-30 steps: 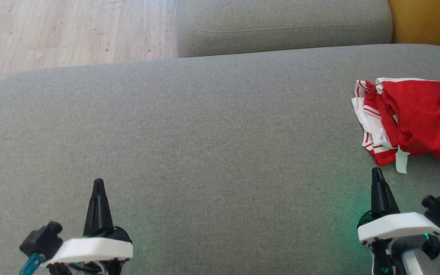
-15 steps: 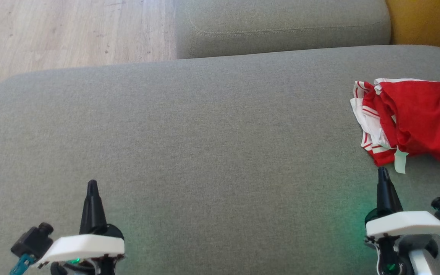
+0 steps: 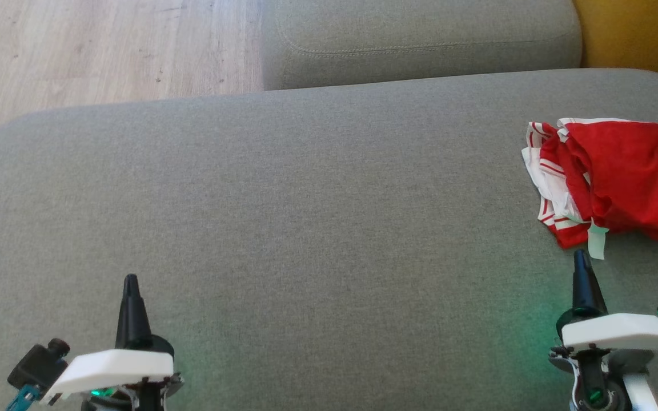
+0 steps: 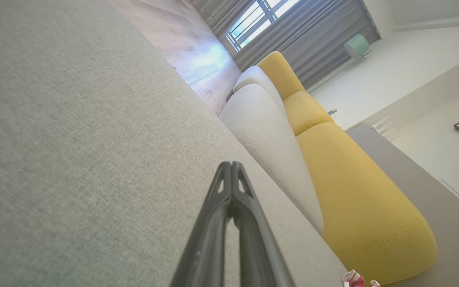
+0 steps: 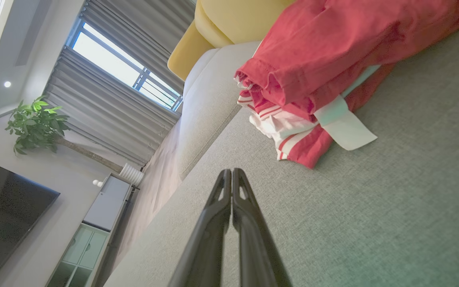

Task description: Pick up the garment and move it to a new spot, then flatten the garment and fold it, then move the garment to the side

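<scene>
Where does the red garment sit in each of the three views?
Head view: red garment, right edge, on the grey seat.
Left wrist view: red garment, small, bottom edge right of centre.
Right wrist view: red garment, upper right, close.
Shared landmark: yellow cushion beyond it.

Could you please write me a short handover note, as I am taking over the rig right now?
Left gripper: shut, empty, at the near left of the sofa seat.
Right gripper: shut, empty, tip just short of the garment.
The garment: red and white, bunched at the seat's right end, pale tag at its near edge.
Done: nothing to see yet.
Left: pick up, move, flatten, fold, set aside.
</scene>
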Controlling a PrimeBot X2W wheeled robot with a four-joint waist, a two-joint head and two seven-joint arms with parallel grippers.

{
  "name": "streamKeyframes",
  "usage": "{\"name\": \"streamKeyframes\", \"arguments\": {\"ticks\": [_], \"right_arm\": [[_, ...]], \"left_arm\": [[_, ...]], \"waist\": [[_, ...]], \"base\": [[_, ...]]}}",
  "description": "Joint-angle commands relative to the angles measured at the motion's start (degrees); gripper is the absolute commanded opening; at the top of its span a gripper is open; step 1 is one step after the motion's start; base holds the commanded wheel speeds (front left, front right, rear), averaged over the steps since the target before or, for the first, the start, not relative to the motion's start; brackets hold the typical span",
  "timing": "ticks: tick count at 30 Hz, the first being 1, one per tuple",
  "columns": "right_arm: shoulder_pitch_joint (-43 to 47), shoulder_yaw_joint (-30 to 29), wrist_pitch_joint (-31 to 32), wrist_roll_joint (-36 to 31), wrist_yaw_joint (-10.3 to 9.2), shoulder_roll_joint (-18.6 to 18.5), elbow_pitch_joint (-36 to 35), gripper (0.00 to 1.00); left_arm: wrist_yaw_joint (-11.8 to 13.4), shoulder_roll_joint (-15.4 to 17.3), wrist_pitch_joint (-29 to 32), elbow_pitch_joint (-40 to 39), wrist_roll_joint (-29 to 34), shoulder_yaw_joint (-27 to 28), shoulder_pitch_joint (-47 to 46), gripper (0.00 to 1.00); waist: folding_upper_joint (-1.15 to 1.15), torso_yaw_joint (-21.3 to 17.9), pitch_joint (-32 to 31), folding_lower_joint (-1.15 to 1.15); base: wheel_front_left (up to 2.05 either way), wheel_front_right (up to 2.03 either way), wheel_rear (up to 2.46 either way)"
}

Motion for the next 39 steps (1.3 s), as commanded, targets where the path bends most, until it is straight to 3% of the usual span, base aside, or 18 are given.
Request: {"name": "streamKeyframes", "arguments": {"ticks": [1, 39], "right_arm": [[-2.7, 0.2, 0.33, 1.38, -0.02, -0.16, -2.24, 0.0], [-3.01, -2.3, 6.43, 24.94, -0.03, -0.21, -4.62, 0.0]], "left_arm": [[-0.38, 0.71, 0.29, -1.63, -1.16, 1.73, -3.19, 0.0], [-0.67, 0.83, 6.73, -0.91, -22.43, 6.0, -4.38, 0.0]], "waist": [[0.0, -0.01, -0.02, 0.0], [0.0, -0.46, -0.82, 0.0]], "base": [[0.0, 0.0, 0.0], [0.0, 0.0, 0.0]]}}
